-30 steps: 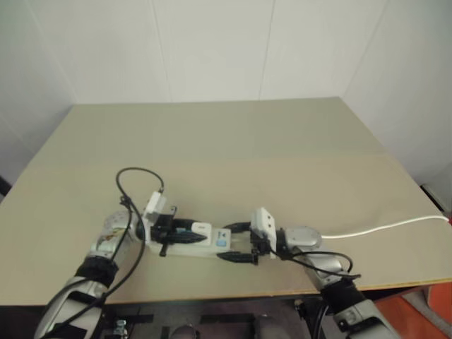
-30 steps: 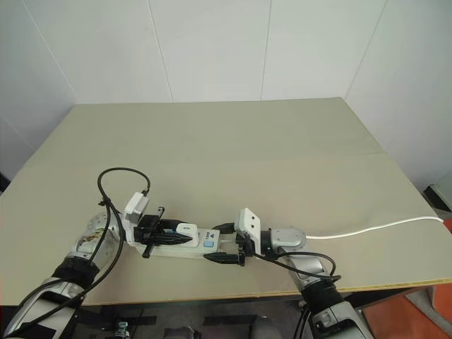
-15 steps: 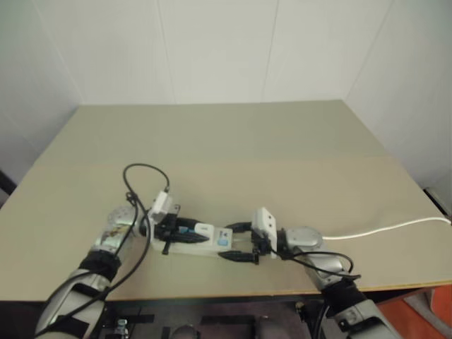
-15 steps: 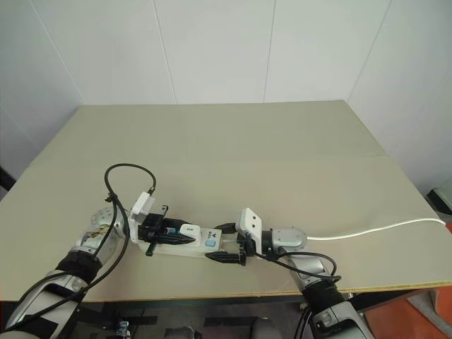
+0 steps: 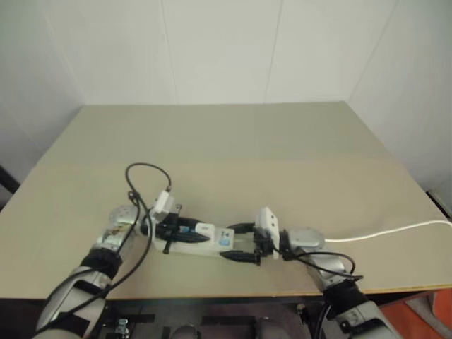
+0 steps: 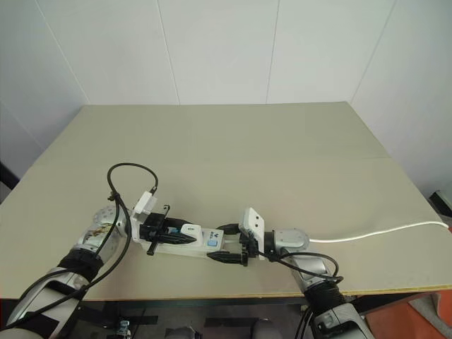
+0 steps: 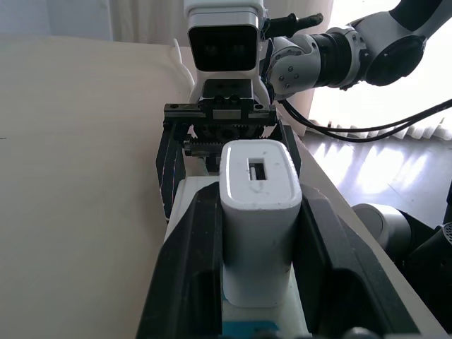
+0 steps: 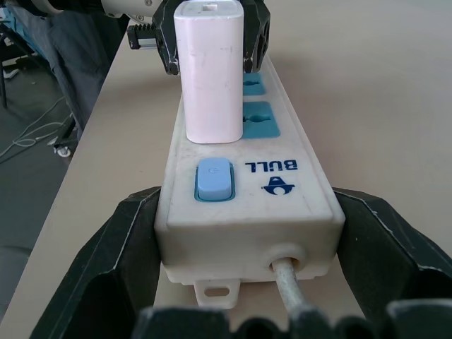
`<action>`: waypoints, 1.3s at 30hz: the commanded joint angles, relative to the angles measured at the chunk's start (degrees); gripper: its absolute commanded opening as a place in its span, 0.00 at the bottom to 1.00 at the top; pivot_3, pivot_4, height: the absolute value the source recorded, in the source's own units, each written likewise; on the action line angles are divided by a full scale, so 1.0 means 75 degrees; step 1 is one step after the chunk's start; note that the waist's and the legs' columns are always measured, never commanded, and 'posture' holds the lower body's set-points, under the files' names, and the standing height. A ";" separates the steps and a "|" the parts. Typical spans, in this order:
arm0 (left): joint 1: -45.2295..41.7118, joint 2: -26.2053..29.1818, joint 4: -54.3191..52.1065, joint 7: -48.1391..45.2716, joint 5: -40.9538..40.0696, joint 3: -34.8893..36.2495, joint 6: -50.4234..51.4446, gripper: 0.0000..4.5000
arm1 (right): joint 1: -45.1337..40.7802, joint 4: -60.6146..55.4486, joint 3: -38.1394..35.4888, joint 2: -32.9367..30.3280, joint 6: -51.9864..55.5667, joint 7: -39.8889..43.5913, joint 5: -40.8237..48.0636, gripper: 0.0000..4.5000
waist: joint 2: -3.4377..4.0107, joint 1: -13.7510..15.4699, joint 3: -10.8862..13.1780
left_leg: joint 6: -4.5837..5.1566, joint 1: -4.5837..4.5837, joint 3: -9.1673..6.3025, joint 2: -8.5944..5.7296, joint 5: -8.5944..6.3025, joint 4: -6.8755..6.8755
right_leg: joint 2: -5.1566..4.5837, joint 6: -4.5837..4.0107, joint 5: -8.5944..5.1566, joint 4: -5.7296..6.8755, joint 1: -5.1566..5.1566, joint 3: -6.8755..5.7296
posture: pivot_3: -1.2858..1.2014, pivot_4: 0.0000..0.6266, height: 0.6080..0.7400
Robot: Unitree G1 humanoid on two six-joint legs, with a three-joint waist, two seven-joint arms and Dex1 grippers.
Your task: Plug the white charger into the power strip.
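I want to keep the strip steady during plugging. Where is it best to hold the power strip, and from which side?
Judging by its shape, grip the power strip at its switch end, across the two long flat sides, approaching along the cord. The right gripper straddles it so. The left gripper clamps the white charger.

My black fingers (image 7: 185,275) look like matt moulded plastic, faintly ribbed along the edges. The white charger (image 7: 259,212) between them is smooth plastic with a soft satin sheen. The power strip (image 8: 247,183) has an off-white, slightly glossy plastic shell, with smooth blue plastic socket faces and switch. Its cord (image 5: 395,231) looks like smooth white rubbery sheathing. The table (image 6: 233,148) is a matt beige board, even and unpolished
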 commanded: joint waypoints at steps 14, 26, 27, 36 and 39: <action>0.0482 0.0626 0.0924 -0.0014 0.0548 -0.0452 -0.0108 0.22 | -0.0349 0.0026 -0.0269 0.0135 -0.1135 0.0680 0.0283 0.76 | 0.0000 -0.0030 0.0000 | 0.0004 0.0003 0.0001 0.0002 -0.0002 0.0000 | 0.0001 -0.0002 -0.0003 0.0002 -0.0001 0.0000 | 0.52 0.24 1.00; 0.0438 0.0608 0.0943 -0.0014 0.0441 -0.0406 -0.0376 0.93 | -0.0380 0.0192 -0.0334 0.0200 -0.1330 0.0680 0.0131 0.76 | 0.0037 0.0003 -0.0021 | 0.0009 0.0008 0.0002 0.0001 -0.0005 -0.0003 | 0.0002 0.0001 -0.0008 0.0000 0.0006 0.0002 | 0.52 0.24 1.00; 0.0442 0.0562 0.0959 -0.0014 0.0451 -0.0282 -0.0436 0.99 | -0.0382 0.0196 -0.0338 0.0204 -0.1335 0.0677 0.0120 0.76 | 0.0041 0.0003 -0.0024 | 0.0009 0.0008 0.0002 0.0001 -0.0005 -0.0003 | 0.0002 0.0001 -0.0008 0.0000 0.0006 0.0002 | 0.52 0.24 1.00; 0.0484 0.0970 -0.0204 -0.0014 -0.0063 -0.0058 0.0419 0.99 | -0.0389 0.0235 -0.0346 0.0225 -0.1283 0.0709 0.0101 0.76 | 0.0042 -0.0020 -0.0024 | 0.0012 0.0003 0.0002 0.0002 -0.0007 -0.0003 | 0.0002 0.0001 -0.0008 -0.0004 0.0001 0.0002 | 0.52 0.24 1.00; 0.0518 0.1374 -0.0921 -0.0014 -0.0428 -0.0014 0.1099 0.99 | -0.0414 0.0308 -0.0373 0.0211 -0.1341 0.0721 0.0047 0.76 | 0.0037 -0.0025 -0.0017 | 0.0014 -0.0004 0.0001 0.0003 -0.0008 -0.0003 | 0.0002 0.0001 -0.0009 -0.0002 -0.0008 0.0002 | 0.52 0.24 1.00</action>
